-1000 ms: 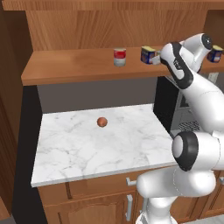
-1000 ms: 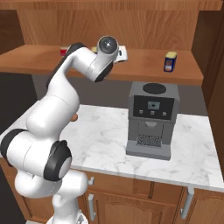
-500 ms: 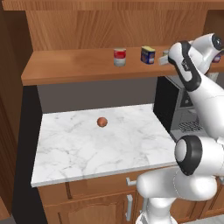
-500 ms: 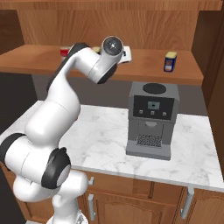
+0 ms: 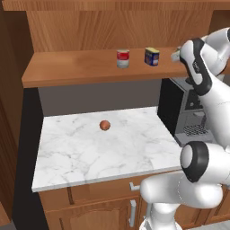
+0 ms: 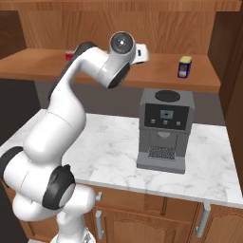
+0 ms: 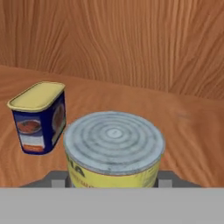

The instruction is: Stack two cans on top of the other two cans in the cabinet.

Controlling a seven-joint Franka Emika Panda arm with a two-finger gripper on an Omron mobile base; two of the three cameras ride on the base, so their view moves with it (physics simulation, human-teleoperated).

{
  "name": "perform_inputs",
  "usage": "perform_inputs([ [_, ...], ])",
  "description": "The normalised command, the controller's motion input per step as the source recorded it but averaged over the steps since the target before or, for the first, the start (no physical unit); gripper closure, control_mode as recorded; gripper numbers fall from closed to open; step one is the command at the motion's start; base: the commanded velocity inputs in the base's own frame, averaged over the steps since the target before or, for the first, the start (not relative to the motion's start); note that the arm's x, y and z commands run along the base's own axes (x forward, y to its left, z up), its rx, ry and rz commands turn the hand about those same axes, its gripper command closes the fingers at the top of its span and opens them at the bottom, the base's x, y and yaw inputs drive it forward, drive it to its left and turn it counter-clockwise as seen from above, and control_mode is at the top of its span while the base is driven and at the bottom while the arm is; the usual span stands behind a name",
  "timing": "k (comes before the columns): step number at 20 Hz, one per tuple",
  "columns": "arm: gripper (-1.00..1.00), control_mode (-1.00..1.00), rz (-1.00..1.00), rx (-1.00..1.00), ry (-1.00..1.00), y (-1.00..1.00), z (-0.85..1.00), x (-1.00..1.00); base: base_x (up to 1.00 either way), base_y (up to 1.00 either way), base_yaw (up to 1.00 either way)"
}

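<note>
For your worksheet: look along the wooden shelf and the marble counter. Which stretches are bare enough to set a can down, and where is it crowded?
Shelf: bare plank left of the red can; bare again between arm and far blue tin. Counter: open around the small ball. Crowded: the coffee machine, and the blue tin near the hand.

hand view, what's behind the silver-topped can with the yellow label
Behind the silver-topped yellow-label can lie the brown plank shelf and the wood-grain back panel. A dark blue yellow-topped can stands behind-left. The near can covers the shelf directly behind it.

yellow-label can hides the claw's fingertips.
</note>
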Motion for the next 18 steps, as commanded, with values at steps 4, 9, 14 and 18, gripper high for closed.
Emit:
perform_inputs([
  [4, 1.0, -1.0, -0.29, 0.0, 0.0, -0.21, 0.21, -0.12, 0.0, 0.0, 0.0],
  [9, 1.0, -1.0, -0.33, 0.0, -0.01, -0.21, 0.04, -0.17, 0.0, 0.0, 0.0],
  [14, 1.0, -1.0, -0.28, 0.0, -0.07, -0.21, 0.06, -0.15, 0.0, 0.0, 0.0],
  [18, 1.0, -1.0, -0.24, 0.0, 0.0, -0.27, 0.32, -0.1, 0.0, 0.0, 0.0],
])
